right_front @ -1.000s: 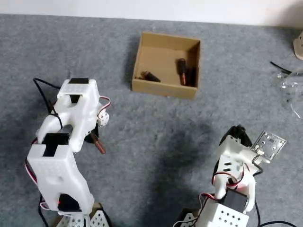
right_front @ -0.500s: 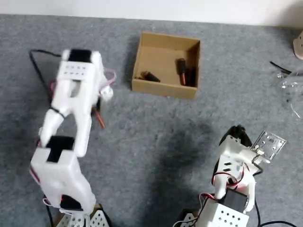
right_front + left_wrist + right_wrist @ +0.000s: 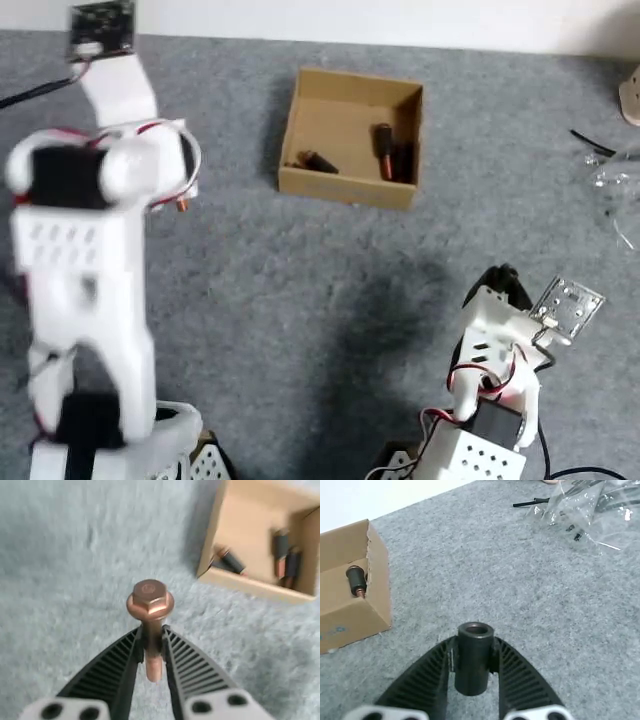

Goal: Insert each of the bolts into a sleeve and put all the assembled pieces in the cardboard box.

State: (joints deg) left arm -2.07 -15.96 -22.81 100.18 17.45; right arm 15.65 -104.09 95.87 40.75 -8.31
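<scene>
My left gripper (image 3: pixel 151 636) is shut on the shank of a copper bolt (image 3: pixel 150 604), held head outward high above the grey carpet, to the left of the cardboard box (image 3: pixel 250 584). In the high view the raised left arm (image 3: pixel 85 250) looms large at the left, and the bolt's tip (image 3: pixel 181 204) peeks out beside it. My right gripper (image 3: pixel 474 647) is shut on a black sleeve (image 3: pixel 474 660), held upright with its bore open, low at the near right. The box (image 3: pixel 345 192) holds assembled pieces (image 3: pixel 383 150) (image 3: pixel 318 162).
Clear plastic bags and a black cable (image 3: pixel 580 510) lie on the carpet at the far right (image 3: pixel 610 165). The right arm (image 3: pixel 500 350) sits at the near right edge. Open carpet lies between the two arms and in front of the box.
The left arm has lifted the bolt off the carpet and swung up and away toward the far left, rising close to the high camera. The right arm has kept still.
</scene>
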